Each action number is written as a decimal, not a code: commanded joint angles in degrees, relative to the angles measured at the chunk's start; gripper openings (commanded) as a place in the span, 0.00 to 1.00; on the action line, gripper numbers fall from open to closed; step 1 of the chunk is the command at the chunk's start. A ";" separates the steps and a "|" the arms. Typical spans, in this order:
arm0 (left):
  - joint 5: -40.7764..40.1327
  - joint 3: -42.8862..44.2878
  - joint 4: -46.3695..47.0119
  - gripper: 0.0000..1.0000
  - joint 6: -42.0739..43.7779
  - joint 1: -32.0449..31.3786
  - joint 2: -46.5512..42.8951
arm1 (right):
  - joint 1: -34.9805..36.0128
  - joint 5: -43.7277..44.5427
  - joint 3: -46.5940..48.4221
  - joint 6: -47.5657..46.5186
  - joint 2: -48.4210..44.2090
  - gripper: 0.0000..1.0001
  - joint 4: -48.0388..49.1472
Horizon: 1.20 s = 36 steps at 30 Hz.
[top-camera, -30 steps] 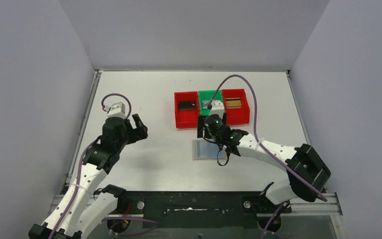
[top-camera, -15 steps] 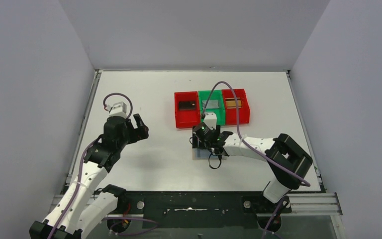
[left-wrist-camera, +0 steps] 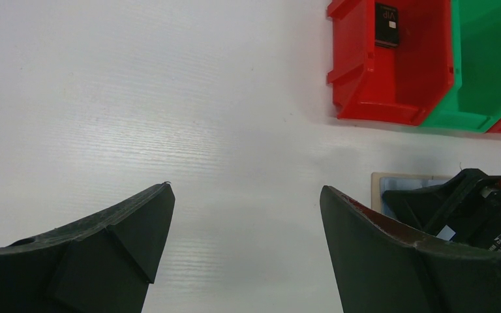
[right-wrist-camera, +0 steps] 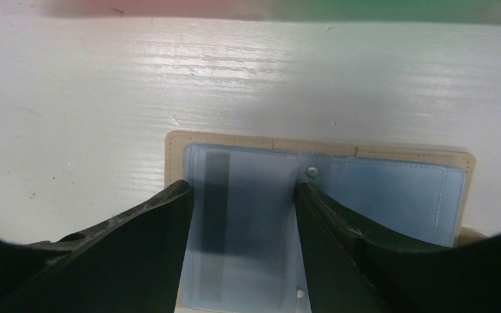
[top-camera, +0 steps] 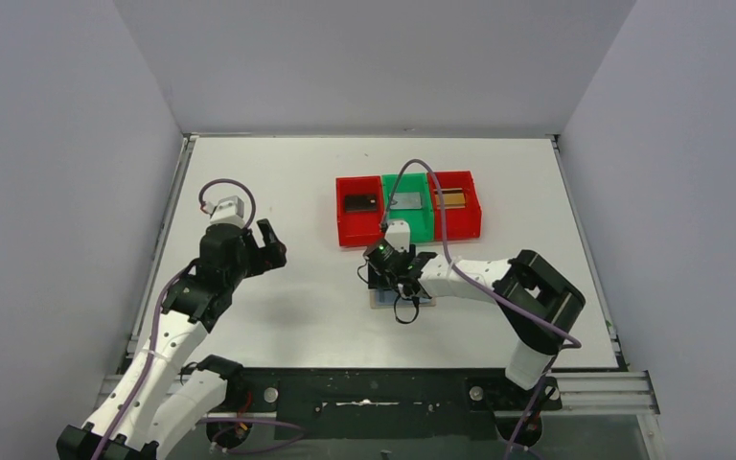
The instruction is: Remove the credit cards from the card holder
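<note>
The card holder (right-wrist-camera: 391, 189) lies open on the table, beige rim, light blue lining, with a snap (right-wrist-camera: 311, 172). A card with a dark stripe (right-wrist-camera: 218, 208) shows through its left sleeve. My right gripper (right-wrist-camera: 244, 195) is open, its fingers straddling that sleeve just above it. In the top view the right gripper (top-camera: 393, 278) covers most of the holder (top-camera: 381, 299). A dark card (top-camera: 360, 202), a silver-grey card (top-camera: 404, 199) and a gold-brown card (top-camera: 450, 198) each lie in a bin. My left gripper (top-camera: 266, 247) is open and empty, off to the left.
Three bins stand in a row behind the holder: red (top-camera: 345, 233), green (top-camera: 420, 228), red (top-camera: 470, 225). The left wrist view shows the red bin (left-wrist-camera: 391, 98), the green bin (left-wrist-camera: 483, 78), the holder's corner (left-wrist-camera: 379, 181) and bare table between its fingers (left-wrist-camera: 244, 195).
My right gripper has moved from the green bin back toward me and down over the open card holder. The silver-grey card now shows in the green bin. The left arm has not moved.
</note>
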 commanded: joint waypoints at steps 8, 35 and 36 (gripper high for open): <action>0.70 0.43 2.61 0.84 1.14 0.35 -0.35 | 0.31 -0.83 -0.92 2.33 -2.24 0.44 4.19; 15.03 -6.47 43.78 0.77 -14.80 -23.04 25.23 | -16.75 -28.13 -24.18 16.45 -7.83 0.20 40.84; 14.88 -6.33 45.03 0.76 -15.16 -23.27 26.50 | -17.07 -28.50 -24.79 16.81 -7.82 0.18 41.81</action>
